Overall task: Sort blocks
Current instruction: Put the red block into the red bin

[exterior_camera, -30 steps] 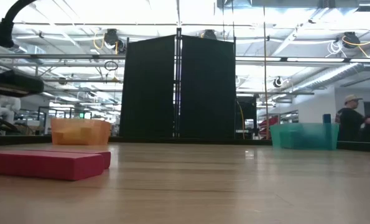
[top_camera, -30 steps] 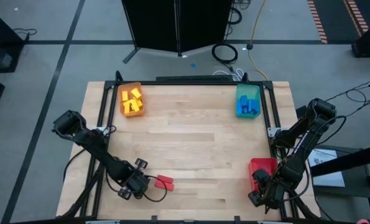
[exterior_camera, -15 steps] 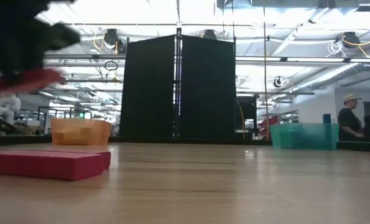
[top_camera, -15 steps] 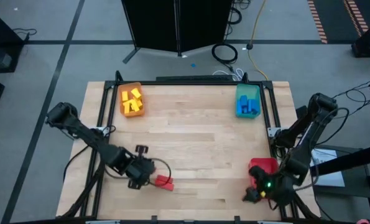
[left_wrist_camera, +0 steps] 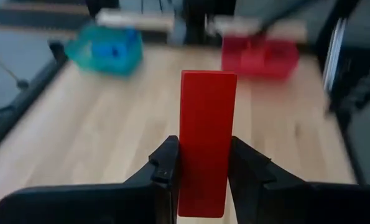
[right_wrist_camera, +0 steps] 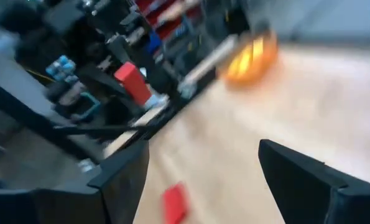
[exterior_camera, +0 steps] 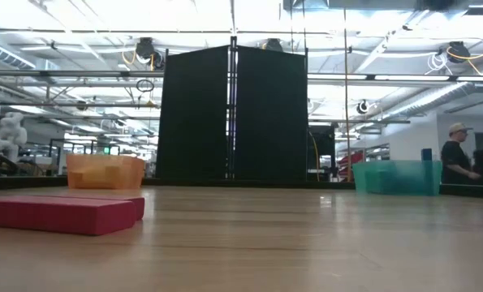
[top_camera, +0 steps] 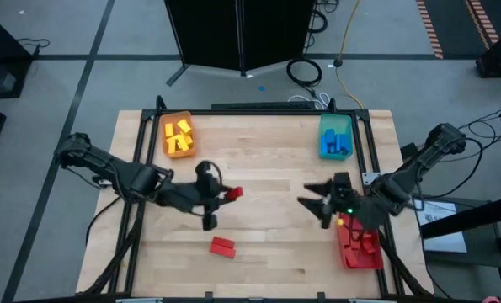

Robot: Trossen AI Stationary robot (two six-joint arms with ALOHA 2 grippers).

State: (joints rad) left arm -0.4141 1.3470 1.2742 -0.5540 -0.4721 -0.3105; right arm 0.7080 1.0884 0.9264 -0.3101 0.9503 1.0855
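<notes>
Wooden table (top_camera: 267, 210): yellow blocks (top_camera: 180, 135) in orange tray (top_camera: 168, 150); left pincer (left_wrist_camera: 201, 168) clamped on red block (left_wrist_camera: 204, 140); right pincer (top_camera: 311, 202) apart.

Three trays: orange (top_camera: 178, 136), teal (top_camera: 335, 137), red (top_camera: 357, 247). Three red blocks outside the trays: one (left_wrist_camera: 205, 142) between the left pincer's (top_camera: 225, 194) fingers, two side by side flat on the table below that pincer, nearer the front edge. Yellow and blue blocks fill their trays; the number cannot be told.
</notes>
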